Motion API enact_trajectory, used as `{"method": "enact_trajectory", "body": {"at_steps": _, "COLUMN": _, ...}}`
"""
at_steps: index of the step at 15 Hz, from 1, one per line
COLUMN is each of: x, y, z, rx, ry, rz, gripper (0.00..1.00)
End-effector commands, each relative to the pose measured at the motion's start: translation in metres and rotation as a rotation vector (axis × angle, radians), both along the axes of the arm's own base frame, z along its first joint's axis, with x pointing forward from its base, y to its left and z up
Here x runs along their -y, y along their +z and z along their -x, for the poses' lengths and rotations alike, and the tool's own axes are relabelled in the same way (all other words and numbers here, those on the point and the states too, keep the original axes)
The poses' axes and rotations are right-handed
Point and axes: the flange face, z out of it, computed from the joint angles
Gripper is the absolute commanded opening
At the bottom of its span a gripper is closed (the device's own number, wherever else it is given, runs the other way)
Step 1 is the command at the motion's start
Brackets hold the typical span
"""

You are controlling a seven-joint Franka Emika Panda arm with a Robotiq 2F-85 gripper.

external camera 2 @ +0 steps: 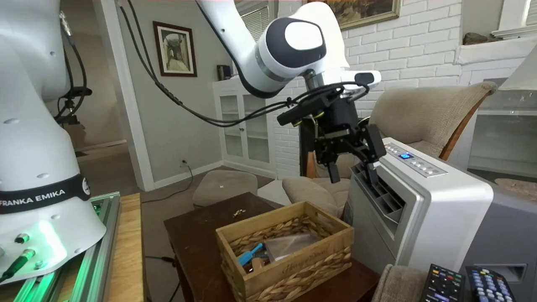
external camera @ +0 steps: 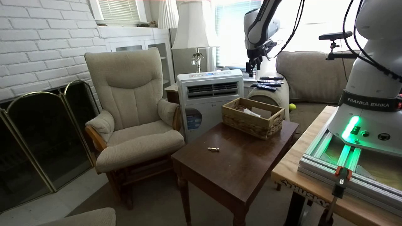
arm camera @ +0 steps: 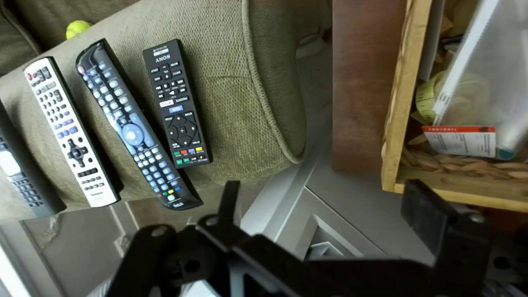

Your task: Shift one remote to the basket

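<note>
In the wrist view the gripper (arm camera: 328, 206) has its blunt black fingers spread wide. Round it from ten o'clock to nine, on the coarse-woven beige sofa arm (arm camera: 231, 123) with its corded seam, lie a slim, flat black remote (arm camera: 177, 105), a longer, curved glossy black remote (arm camera: 134, 134) with pale bluish buttons, a straight silver remote (arm camera: 71, 134) and a dark grey remote (arm camera: 24, 173) partly out of view. At two o'clock from the gripper is the basket (arm camera: 405, 95), a rectangle of smooth pale wood rails over thick braided wicker, holding a piece of clear plastic (arm camera: 493, 78) and a coiled yellow tape (arm camera: 427, 97). In an exterior view the basket stands on a polished red-brown wooden table (external camera: 220, 169), at two o'clock from a small brass-coloured metal piece (external camera: 213, 149); from the basket, the remotes lie at one o'clock and a smooth, boxy white appliance (external camera: 204, 102) with a slatted vent stands at ten.
</note>
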Motion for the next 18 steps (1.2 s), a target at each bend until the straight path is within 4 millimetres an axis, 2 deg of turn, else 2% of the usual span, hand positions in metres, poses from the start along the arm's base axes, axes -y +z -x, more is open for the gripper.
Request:
{"method": "enact_trajectory", "body": {"at_steps": 1, "x": 0.025, "y": -0.035, "z": -0.012, "rx": -0.061, "ry": 0.132, "rz": -0.067, "gripper": 1.0}}
{"method": "enact_trajectory", "body": {"at_steps": 3, "x": 0.039, "y": -0.046, "z": -0.017, "rx": -0.079, "ry": 0.131, "rz": -0.086, "gripper": 1.0}}
{"method": "enact_trajectory", "body": {"at_steps": 9, "x": 0.083, "y": -0.064, "z": -0.031, "rx": -0.081, "ry": 0.041, "rz": 0.057, "gripper": 1.0}}
{"method": "enact_trajectory", "body": {"at_steps": 18, "x": 0.123, "y": -0.109, "z": -0.018, "rx": -0.15, "ry": -0.009, "rz": 0.085, "gripper": 1.0}}
